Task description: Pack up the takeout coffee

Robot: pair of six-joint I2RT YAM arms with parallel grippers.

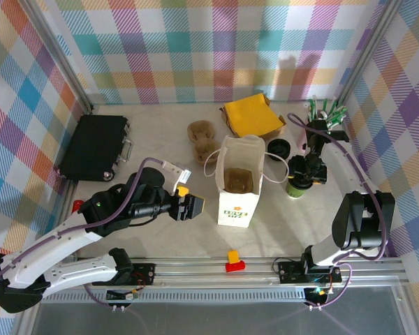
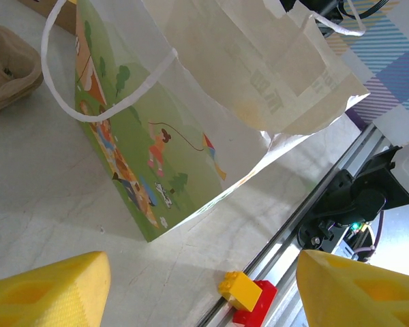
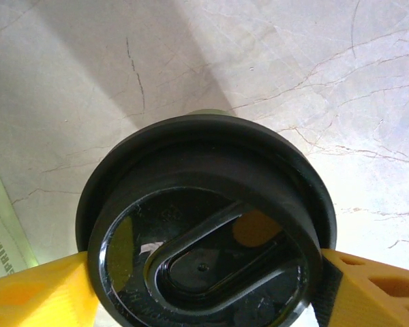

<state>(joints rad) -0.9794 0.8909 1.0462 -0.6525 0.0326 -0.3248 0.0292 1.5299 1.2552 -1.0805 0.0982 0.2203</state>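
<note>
The takeout coffee point(image 1: 297, 187) is a small cup with a green lower band and a black lid point(image 3: 204, 238), just right of the white paper bag point(image 1: 236, 209). My right gripper point(image 1: 307, 171) comes down on it from above. Its yellow fingers point(image 3: 34, 293) press against both sides of the lid, shut on the cup. The bag stands upright with its mouth open and something brown inside. My left gripper point(image 1: 190, 207) hovers at the bag's left side, high over the table. It is open point(image 2: 204, 293) with nothing between its fingers, facing the bag's green printed side point(image 2: 143, 163).
A black case point(image 1: 94, 146) lies at the back left. Brown pulp carriers point(image 1: 204, 139), a yellow sheet point(image 1: 251, 115), a loose black lid point(image 1: 279, 148) and a tumbler of sticks point(image 1: 326, 112) sit behind the bag. A red-and-yellow brick point(image 1: 234, 260) rests on the front rail.
</note>
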